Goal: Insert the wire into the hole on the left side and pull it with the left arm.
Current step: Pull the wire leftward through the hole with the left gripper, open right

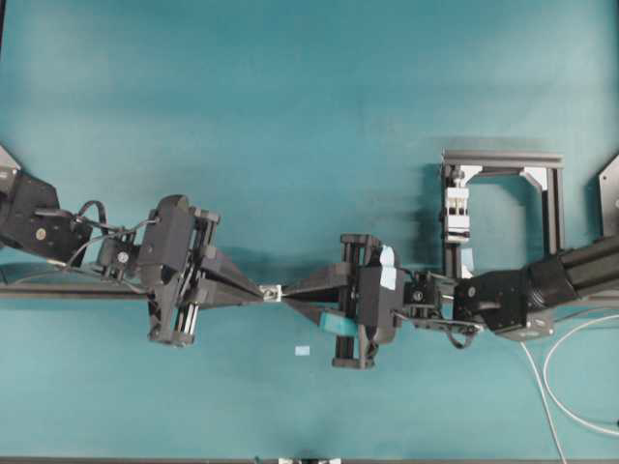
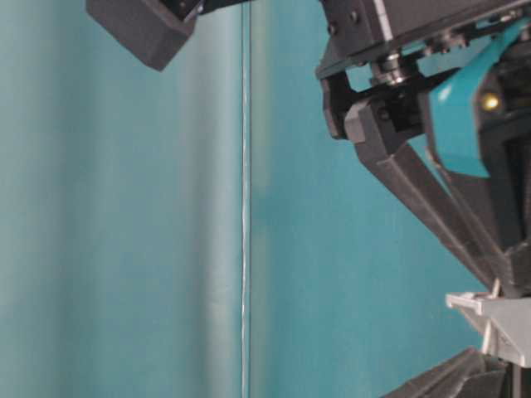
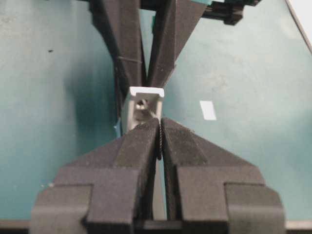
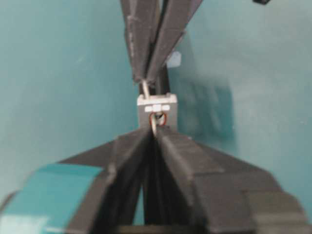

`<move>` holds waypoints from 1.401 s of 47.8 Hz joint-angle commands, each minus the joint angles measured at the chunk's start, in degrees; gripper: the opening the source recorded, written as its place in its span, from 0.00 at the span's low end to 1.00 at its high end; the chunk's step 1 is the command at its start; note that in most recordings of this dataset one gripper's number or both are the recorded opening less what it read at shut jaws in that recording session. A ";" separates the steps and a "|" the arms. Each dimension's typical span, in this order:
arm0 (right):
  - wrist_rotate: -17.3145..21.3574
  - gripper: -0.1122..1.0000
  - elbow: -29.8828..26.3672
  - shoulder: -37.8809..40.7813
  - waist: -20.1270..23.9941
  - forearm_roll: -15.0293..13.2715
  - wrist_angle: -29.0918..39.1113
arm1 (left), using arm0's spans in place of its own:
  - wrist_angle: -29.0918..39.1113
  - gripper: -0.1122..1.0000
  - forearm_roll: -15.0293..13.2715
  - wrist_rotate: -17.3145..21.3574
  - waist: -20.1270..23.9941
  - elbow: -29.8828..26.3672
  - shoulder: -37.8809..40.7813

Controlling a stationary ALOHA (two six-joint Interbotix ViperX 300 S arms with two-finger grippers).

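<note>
Overhead looks straight down on the desk [image 1: 290,97]; table-level sits close and low; both wrist views face the bracket [image 3: 146,100] from opposite sides.

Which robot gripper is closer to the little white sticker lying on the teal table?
The right gripper, though only slightly. The small pale rectangular sticker lies toward the bottom of the overhead view; the right gripper's tips sit nearly above it, the left gripper further to the left.

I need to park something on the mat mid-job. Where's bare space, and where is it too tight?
Bare: the whole mat above both arms, left of the black frame. Some below, around the sticker. Crowded: the middle, where left gripper and right gripper meet at the bracket.
</note>
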 commanded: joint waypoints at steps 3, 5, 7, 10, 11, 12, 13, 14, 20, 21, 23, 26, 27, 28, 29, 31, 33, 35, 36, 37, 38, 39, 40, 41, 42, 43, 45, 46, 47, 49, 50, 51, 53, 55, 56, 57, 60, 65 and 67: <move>-0.09 0.50 -1.41 -0.53 -0.62 -0.26 0.79 | 0.00 0.01 0.18 0.09 -1.05 -0.35 -0.88; -0.09 0.50 -1.32 -0.70 -0.62 -0.26 0.79 | 0.26 0.01 0.18 0.09 -1.14 -0.35 -0.88; -0.18 0.50 -1.14 -0.97 -0.70 -0.35 0.88 | 0.53 0.01 0.26 0.09 -1.14 -0.35 -0.97; -0.18 0.54 -0.97 -1.41 -0.62 -0.26 0.88 | 1.05 0.01 0.18 0.09 -1.23 -0.35 -1.23; -0.26 0.58 -0.79 -1.49 -0.62 -0.26 0.88 | 1.23 0.01 0.18 0.09 -1.23 -0.26 -1.32; -0.26 0.63 -0.70 -1.58 -0.62 -0.26 0.79 | 1.49 0.01 0.26 0.09 -1.32 -0.35 -1.41; -0.26 0.68 -0.70 -1.76 -0.70 -0.26 0.79 | 1.76 0.01 0.18 0.09 -1.32 -0.26 -1.49; -0.26 0.72 -0.53 -1.85 -0.62 -0.35 0.79 | 2.11 0.01 0.18 0.09 -1.23 -0.26 -1.67; -0.26 0.86 0.26 -2.64 -0.62 -0.26 0.79 | 4.22 0.01 0.18 0.09 -1.32 0.00 -2.99; -0.26 0.86 0.35 -2.72 -0.70 -0.35 0.88 | 4.57 0.01 0.18 0.09 -1.32 0.09 -3.16; -0.26 0.86 0.62 -2.99 -0.70 -0.26 0.79 | 5.19 0.01 0.18 0.09 -1.41 0.35 -3.96; -0.26 0.86 1.05 -3.34 -0.62 -0.26 0.79 | 5.71 0.01 0.18 0.09 -1.58 0.79 -4.75; -0.26 0.87 1.14 -3.43 -0.62 -0.26 0.79 | 5.89 0.01 0.18 0.09 -1.67 1.05 -5.10; -0.26 0.87 1.23 -3.52 -0.70 -0.26 0.79 | 5.98 0.01 0.18 0.09 -1.76 1.23 -5.45; -0.26 0.87 1.32 -3.69 -0.70 -0.26 0.79 | 6.06 0.01 0.18 0.09 -1.76 1.41 -5.71; -0.35 0.87 1.41 -3.78 -0.62 -0.26 0.79 | 6.15 0.01 0.26 0.09 -2.02 1.85 -6.24; -0.35 0.87 1.49 -3.96 -0.70 -0.26 0.79 | 6.06 0.01 0.18 0.09 -2.11 2.37 -6.77; -0.44 0.87 1.58 -4.04 -0.62 -0.26 0.79 | 6.15 0.01 0.18 0.09 -2.20 2.81 -7.29; -0.62 0.87 1.58 -4.04 -0.70 -0.35 0.79 | 6.15 0.01 0.18 0.09 -2.29 3.08 -7.56; -0.70 0.87 1.58 -4.04 -0.62 -0.26 0.88 | 6.15 0.01 0.18 0.09 -2.37 3.25 -7.82; -0.79 0.87 1.67 -4.13 -0.62 -0.26 0.79 | 6.15 0.01 0.18 0.09 -2.46 3.52 -8.09; -0.88 0.87 1.58 -4.13 -0.70 -0.26 0.88 | 6.15 0.01 0.18 0.09 -2.46 3.69 -8.35; -1.05 0.87 1.58 -4.13 -0.62 -0.35 0.88 | 6.15 0.01 0.18 0.09 -2.55 3.87 -8.53; -1.23 0.87 1.67 -4.13 -0.62 -0.35 0.79 | 6.15 0.01 0.18 0.09 -2.64 4.13 -8.88; -1.32 0.87 1.58 -4.22 -0.62 -0.26 0.88 | 6.15 0.01 0.18 0.09 -2.72 4.39 -9.14; -1.32 0.87 1.58 -4.13 -0.62 -0.26 0.79 | 6.15 0.01 0.18 0.09 -2.81 4.57 -9.40; -1.41 0.87 1.67 -4.22 -0.70 -0.26 0.79 | 6.15 0.01 0.18 0.09 -2.99 5.10 -9.84; -1.41 0.87 1.58 -4.22 -0.62 -0.35 0.88 | 6.15 0.01 0.18 0.00 -3.16 5.36 -10.02; -1.41 0.87 1.58 -4.22 -0.62 -0.26 0.79 | 6.15 0.01 0.18 0.00 -3.25 5.54 -10.11; -1.41 0.87 1.67 -4.22 -0.62 -0.26 0.79 | 6.15 0.01 0.26 0.00 -3.43 5.89 -10.63; -1.41 0.87 1.67 -4.22 -0.62 -0.26 0.79 | 6.15 0.01 0.18 0.00 -3.60 6.06 -10.81; -1.41 0.87 1.67 -4.22 -0.70 -0.26 0.79 | 6.15 0.01 0.18 0.00 -3.69 6.24 -10.90; -1.41 0.87 1.67 -4.22 -0.62 -0.26 0.79 | 6.15 0.01 0.26 0.00 -3.87 6.59 -11.34; -1.41 0.87 1.67 -4.22 -0.62 -0.26 0.88 | 6.15 0.01 0.18 0.00 -4.13 6.94 -11.60; -1.41 0.87 1.67 -4.22 -0.62 -0.35 0.79 | 6.15 0.01 0.18 0.00 -4.22 7.21 -11.95; -1.41 0.87 1.67 -4.22 -0.70 -0.26 0.79 | 6.15 0.01 0.18 0.00 -4.31 7.47 -12.13; -1.41 0.87 1.67 -4.22 -0.62 -0.26 0.88 | 6.24 0.01 0.18 0.00 -4.48 8.09 -12.83; -1.41 0.87 1.67 -4.22 -0.62 -0.26 0.79 | 6.86 0.01 0.18 -0.09 -4.66 9.23 -14.15; -1.41 0.87 1.67 -4.22 -0.62 -0.26 0.88 | 7.21 0.01 0.18 -0.09 -4.66 9.58 -14.68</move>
